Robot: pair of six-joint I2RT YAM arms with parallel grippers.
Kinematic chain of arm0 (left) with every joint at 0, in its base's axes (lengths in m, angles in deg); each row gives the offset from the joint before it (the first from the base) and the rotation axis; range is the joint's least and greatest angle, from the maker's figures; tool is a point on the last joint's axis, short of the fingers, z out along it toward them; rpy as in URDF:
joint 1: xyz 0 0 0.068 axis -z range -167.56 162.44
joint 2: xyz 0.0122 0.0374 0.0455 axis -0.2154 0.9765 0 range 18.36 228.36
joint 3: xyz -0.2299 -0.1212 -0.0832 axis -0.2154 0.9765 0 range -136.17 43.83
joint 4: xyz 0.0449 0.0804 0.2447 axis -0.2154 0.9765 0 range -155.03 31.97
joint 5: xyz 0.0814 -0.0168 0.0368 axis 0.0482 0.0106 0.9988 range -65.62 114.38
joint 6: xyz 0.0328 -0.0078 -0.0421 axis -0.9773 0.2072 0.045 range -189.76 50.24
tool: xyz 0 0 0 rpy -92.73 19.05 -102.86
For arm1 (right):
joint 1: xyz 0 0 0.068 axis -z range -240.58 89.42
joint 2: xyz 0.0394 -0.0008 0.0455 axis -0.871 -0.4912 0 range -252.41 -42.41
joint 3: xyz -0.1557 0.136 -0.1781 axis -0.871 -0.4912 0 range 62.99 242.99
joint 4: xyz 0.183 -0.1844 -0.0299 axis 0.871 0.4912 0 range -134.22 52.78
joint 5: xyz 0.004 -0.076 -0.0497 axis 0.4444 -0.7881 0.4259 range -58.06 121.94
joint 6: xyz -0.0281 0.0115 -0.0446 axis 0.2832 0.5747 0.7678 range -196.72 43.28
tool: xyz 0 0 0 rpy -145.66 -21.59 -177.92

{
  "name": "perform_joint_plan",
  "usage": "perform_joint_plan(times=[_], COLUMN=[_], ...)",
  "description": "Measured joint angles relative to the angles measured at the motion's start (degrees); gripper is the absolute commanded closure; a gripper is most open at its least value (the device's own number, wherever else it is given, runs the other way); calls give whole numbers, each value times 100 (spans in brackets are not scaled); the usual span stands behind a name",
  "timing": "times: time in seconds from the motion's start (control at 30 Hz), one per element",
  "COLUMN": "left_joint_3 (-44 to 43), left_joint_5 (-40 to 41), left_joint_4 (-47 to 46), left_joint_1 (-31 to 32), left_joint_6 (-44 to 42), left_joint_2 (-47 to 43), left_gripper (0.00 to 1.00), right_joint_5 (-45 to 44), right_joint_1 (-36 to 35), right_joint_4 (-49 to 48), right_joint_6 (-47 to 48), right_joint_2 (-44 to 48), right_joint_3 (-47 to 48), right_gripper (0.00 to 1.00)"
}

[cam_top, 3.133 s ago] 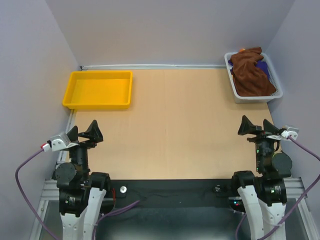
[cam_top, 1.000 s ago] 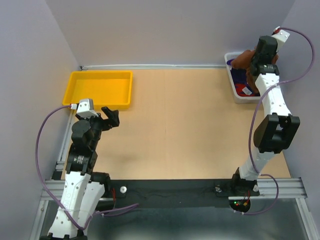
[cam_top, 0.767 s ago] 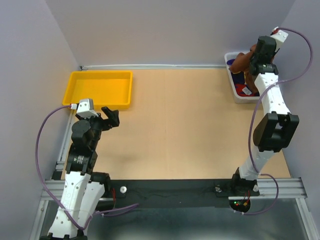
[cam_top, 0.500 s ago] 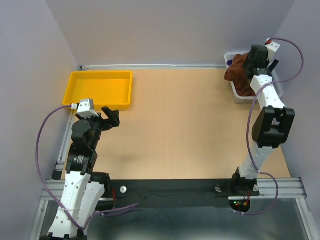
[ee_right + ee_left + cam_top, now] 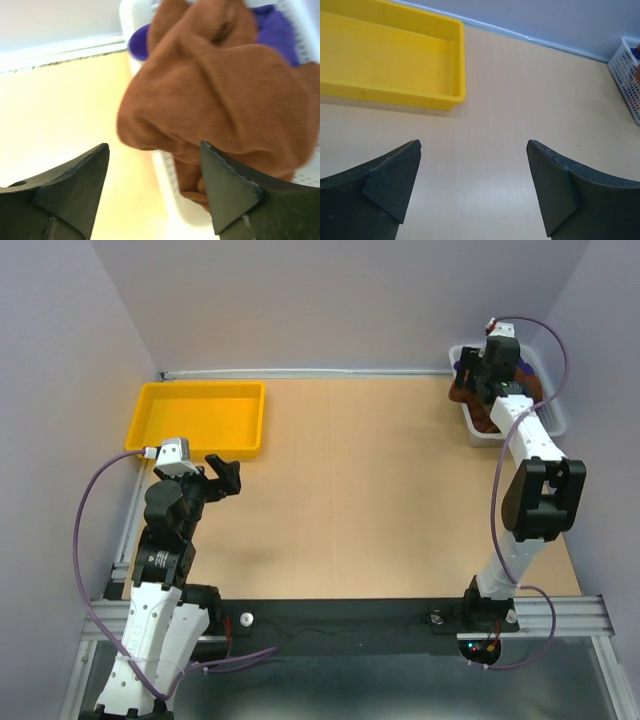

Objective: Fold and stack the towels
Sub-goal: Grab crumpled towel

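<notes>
A dark brown towel (image 5: 225, 85) lies bunched in a heap on top of a white mesh basket (image 5: 627, 80) at the far right corner of the counter (image 5: 350, 490). Part of the towel spills over the basket's wall on the side facing the middle of the counter. A deep purple towel (image 5: 272, 32) shows beneath it, toward the back of the basket.

The right gripper (image 5: 153, 145) hangs over the basket, just above the brown heap. Its two dark fingers are spread wide with nothing clamped between them. In the right wrist view, the towel sits beyond the fingertips; whether a fingertip touches the cloth cannot be told.

Across the counter, well apart from the basket, the left gripper (image 5: 474, 142) is held above bare wood with its fingers fully parted and empty. A yellow tray (image 5: 460, 65) sits ahead of it at the far left, near the back wall.
</notes>
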Motion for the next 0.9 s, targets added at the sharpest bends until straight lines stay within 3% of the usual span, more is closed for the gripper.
perform_joint_plan(times=[0.4, 0.57, 0.63, 0.8, 0.9], left_joint_3=[0, 0, 0, 0, 0], left_joint_5=[0, 0, 0, 0, 0], left_joint_4=[0, 2, 4, 0, 2], left_joint_1=[0, 0, 0, 0, 0], left_joint_6=[-33, -35, -35, -37, -37], left_joint_2=[15, 68, 74, 76, 76], left_gripper=[2, 2, 2, 2, 2], right_joint_5=[-197, -566, -723, -988, -1115], right_joint_1=[-518, -518, -514, -505, -505], right_joint_4=[-37, -68, -68, -76, -72], right_joint_6=[173, 168, 166, 149, 146], right_joint_2=[-909, -1235, -1281, -1362, -1368], right_joint_3=[22, 219, 326, 444, 490], right_gripper=[39, 49, 59, 72, 87])
